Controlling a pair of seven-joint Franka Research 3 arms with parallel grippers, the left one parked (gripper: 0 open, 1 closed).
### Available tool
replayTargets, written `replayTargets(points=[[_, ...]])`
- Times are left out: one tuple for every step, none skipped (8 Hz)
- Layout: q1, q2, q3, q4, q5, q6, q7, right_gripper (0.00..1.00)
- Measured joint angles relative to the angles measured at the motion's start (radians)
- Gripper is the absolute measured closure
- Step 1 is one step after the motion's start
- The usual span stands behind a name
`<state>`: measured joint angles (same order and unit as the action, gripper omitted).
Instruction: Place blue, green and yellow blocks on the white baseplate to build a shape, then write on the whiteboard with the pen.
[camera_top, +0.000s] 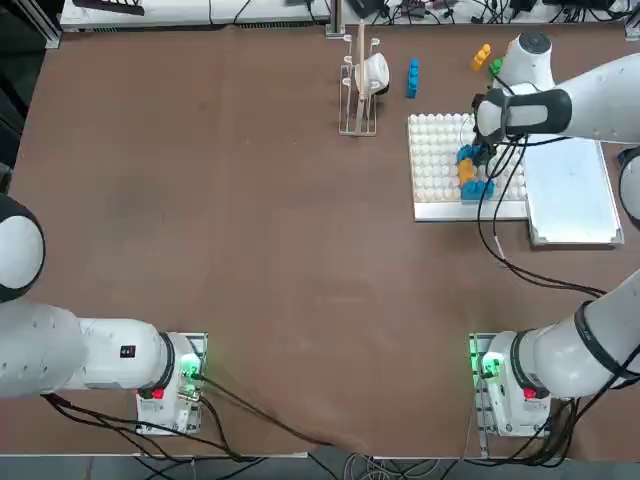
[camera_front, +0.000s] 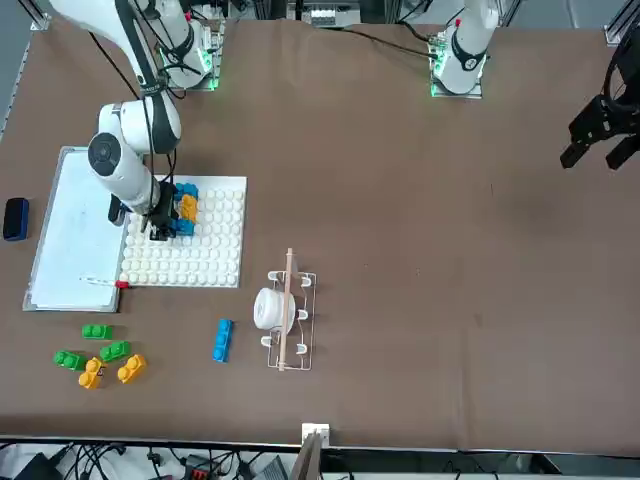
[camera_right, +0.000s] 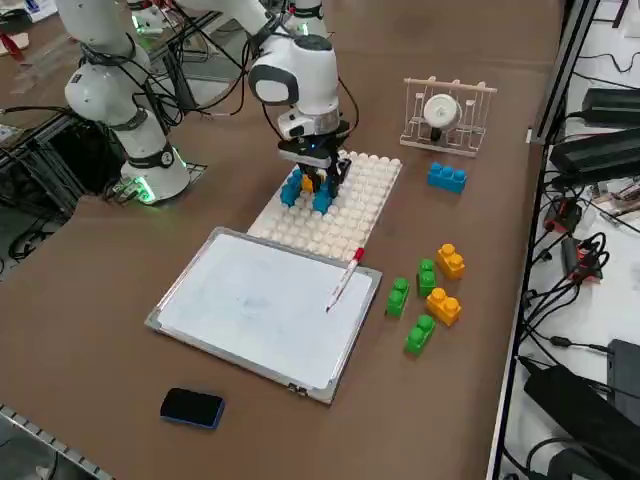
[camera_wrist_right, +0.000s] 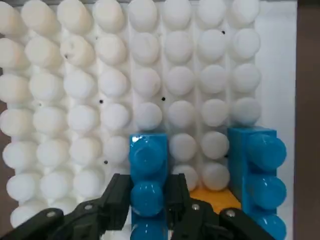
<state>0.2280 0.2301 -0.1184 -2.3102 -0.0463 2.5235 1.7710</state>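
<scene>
My right gripper (camera_wrist_right: 146, 200) is low over the white baseplate (camera_wrist_right: 100, 90), shut on a blue block (camera_wrist_right: 147, 160) that stands on the studs. Beside it sit another blue block (camera_wrist_right: 260, 165) and a yellow-orange one (camera_wrist_right: 215, 197). From the side, the gripper (camera_right: 318, 180) covers part of this cluster near the plate's edge closest to the arm. The whiteboard (camera_right: 260, 305) lies next to the baseplate (camera_right: 350, 215), with the pen (camera_right: 342, 280) resting on its edge. Loose green blocks (camera_right: 398, 296), yellow blocks (camera_right: 443, 306) and a blue block (camera_right: 446, 177) lie on the table.
A small wire rack (camera_right: 447, 115) holding a white cup stands beyond the baseplate. A dark blue eraser (camera_right: 191, 407) lies beside the whiteboard's long outer side. Cables trail from the right arm over the board (camera_top: 570, 190).
</scene>
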Motion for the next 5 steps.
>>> replayTargets(points=[[0.000,0.000,0.000,-0.001,0.000,0.003,0.000,0.62],[0.001,0.000,0.000,-0.003,0.000,0.006,0.000,0.62],[0.001,0.000,0.001,-0.009,-0.001,0.016,0.000,0.62],[0.002,0.000,0.001,-0.017,-0.001,0.030,0.000,0.62],[0.002,-0.004,0.001,-0.026,-0.001,0.043,0.000,0.62]])
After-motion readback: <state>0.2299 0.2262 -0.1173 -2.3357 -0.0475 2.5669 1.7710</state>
